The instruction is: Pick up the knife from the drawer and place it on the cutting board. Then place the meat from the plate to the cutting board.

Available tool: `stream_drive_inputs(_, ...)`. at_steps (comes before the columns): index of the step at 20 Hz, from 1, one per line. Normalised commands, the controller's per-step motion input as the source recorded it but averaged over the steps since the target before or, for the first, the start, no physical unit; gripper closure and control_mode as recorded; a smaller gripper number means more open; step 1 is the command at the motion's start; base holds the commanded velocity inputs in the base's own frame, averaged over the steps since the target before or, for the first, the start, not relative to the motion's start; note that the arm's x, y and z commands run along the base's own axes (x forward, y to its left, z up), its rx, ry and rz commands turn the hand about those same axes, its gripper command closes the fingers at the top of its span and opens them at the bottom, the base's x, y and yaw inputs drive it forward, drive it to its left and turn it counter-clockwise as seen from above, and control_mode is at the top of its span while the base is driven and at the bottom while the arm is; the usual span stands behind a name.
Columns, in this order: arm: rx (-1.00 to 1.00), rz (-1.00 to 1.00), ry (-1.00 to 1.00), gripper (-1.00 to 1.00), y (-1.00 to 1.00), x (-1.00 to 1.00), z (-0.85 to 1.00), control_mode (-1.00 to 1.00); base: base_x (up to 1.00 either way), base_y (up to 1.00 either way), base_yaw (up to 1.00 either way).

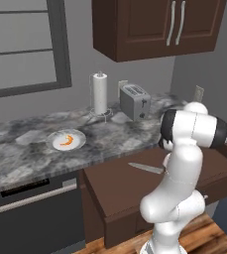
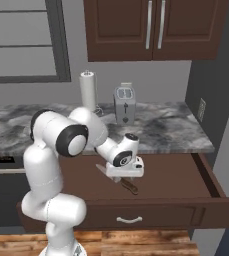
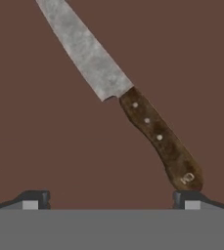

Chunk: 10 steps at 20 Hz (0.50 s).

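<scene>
Left base view: the knife [image 1: 145, 167] lies flat on the floor of the open drawer [image 1: 115, 186], its silver blade pointing away from the arm, toward the plate [image 1: 65, 140] on the surface.

Right base view: the gripper [image 2: 127, 176] hangs just above the knife's dark handle [image 2: 129, 186], near the drawer's middle.

Hand view: the gripper [image 3: 111, 197] is spread wide and holds nothing. The knife [image 3: 118, 93] runs diagonally; its handle end sits beside one fingertip [image 3: 187, 197], off centre.
</scene>
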Motion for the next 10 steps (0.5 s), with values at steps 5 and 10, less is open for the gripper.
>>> stream_drive_inputs(5, 0.0, 0.09, 0.0, -1.0, 0.0, 0.2, -0.38, -1.0, 0.0, 0.0, 0.0)
stream_drive_inputs(10, 0.0, 0.08, -0.02, -1.0, -0.01, 0.17, -0.23, -1.0, 0.0, 0.0, 0.0)
